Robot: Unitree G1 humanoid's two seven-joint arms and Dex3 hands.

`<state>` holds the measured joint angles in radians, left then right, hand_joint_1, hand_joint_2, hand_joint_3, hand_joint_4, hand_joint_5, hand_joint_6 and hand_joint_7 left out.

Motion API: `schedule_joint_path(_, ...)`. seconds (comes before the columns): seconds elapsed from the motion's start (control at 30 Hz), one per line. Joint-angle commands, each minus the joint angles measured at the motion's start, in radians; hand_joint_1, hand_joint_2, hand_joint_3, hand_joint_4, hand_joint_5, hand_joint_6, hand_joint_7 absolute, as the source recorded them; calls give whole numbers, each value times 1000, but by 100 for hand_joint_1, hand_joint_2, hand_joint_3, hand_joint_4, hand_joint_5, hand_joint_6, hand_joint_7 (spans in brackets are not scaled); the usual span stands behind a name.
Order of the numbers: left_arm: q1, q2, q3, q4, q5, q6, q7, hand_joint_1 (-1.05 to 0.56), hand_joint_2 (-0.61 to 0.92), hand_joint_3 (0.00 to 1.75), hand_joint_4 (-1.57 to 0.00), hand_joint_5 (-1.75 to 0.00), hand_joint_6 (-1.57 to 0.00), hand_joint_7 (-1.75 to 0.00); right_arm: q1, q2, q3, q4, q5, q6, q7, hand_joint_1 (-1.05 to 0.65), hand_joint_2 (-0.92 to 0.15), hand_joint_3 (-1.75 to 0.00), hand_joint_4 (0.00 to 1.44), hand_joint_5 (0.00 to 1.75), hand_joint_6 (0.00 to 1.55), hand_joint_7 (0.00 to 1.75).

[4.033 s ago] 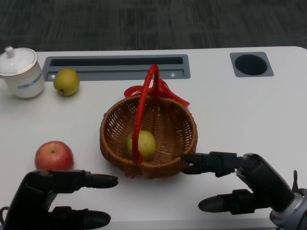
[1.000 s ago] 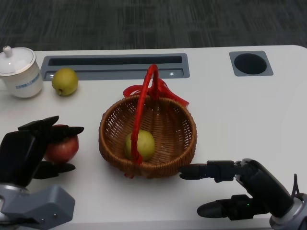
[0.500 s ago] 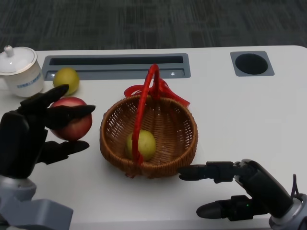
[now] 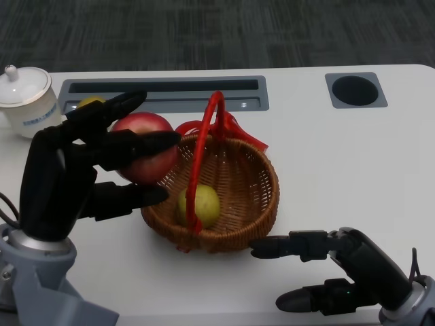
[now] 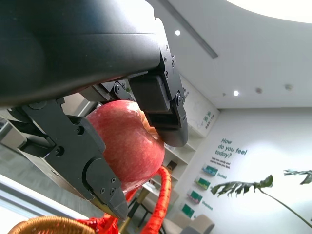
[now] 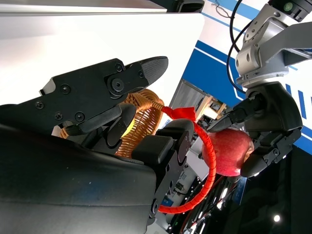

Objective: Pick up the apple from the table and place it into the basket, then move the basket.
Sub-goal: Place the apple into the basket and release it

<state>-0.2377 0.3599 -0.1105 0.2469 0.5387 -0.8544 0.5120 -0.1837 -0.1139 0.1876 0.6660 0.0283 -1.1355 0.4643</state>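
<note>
My left hand holds the red apple in the air, just over the left rim of the wicker basket. In the left wrist view the apple sits between the black fingers, above the red handle. The basket has a red handle with a ribbon and a yellow-green fruit inside. My right hand hovers open above the table at the basket's near right, fingers pointing toward it. The right wrist view shows the apple and the basket.
A white lidded cup stands at the far left. A second yellow-green fruit is mostly hidden behind my left hand. A grey slot and a round hole lie along the table's far side.
My left hand took the apple off the table, lifted it and carried it right, up to the basket's rim. The right hand has hardly moved.
</note>
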Motion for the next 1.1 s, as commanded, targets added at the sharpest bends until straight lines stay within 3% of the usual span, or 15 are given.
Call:
schedule_joint_path(0.03, -17, -22, 6, -6, -44, 4, -50, -20, 67, 0, -133, -1, -123, -1, 8, -8, -3, -14, 3, 4, -11, -43, -86, 0, 86, 0, 74, 0)
schedule_joint_path(0.4, -59, -92, -9, 107, -105, -4, -169, -12, 67, 1, -131, 0, -123, 0, 22, -11, -4, -27, 7, 7, -16, -43, -85, 0, 86, 0, 75, 0)
schedule_joint_path(0.5, -76, -100, -15, 159, -147, -32, -212, -14, 68, 1, -127, 0, -116, 0, 25, -13, -5, -29, 6, 6, -17, -43, -86, 0, 86, 0, 74, 0)
schedule_joint_path(0.63, -91, -86, -19, 194, -158, -34, -273, -41, 66, 0, -97, 0, -80, 0, 25, -12, -10, -30, -3, -1, -28, -44, -86, 0, 86, 0, 75, 0)
schedule_joint_path(0.77, -100, -65, -23, 208, -149, -21, -334, -64, 64, 0, -56, 0, -42, 0, 23, -17, -10, -34, 1, -2, -31, -44, -86, 0, 86, 0, 75, 0)
schedule_joint_path(0.87, -97, -44, -29, 195, -157, -4, -396, -76, 66, 1, -30, 0, -22, 0, 21, -20, -11, -35, 0, -6, -33, -44, -86, 0, 85, 0, 75, 0)
schedule_joint_path(0.97, -96, -30, -31, 195, -185, -15, -449, -84, 69, 1, -18, 0, -13, 0, 19, -21, -10, -36, 8, -9, -30, -44, -86, 0, 86, 0, 75, 0)
schedule_joint_path(1.1, -85, -23, -21, 174, -198, -4, -481, -83, 70, 1, -20, -2, -14, -1, 21, -30, -10, -53, 7, -10, -30, -45, -87, 0, 85, 0, 75, 0)
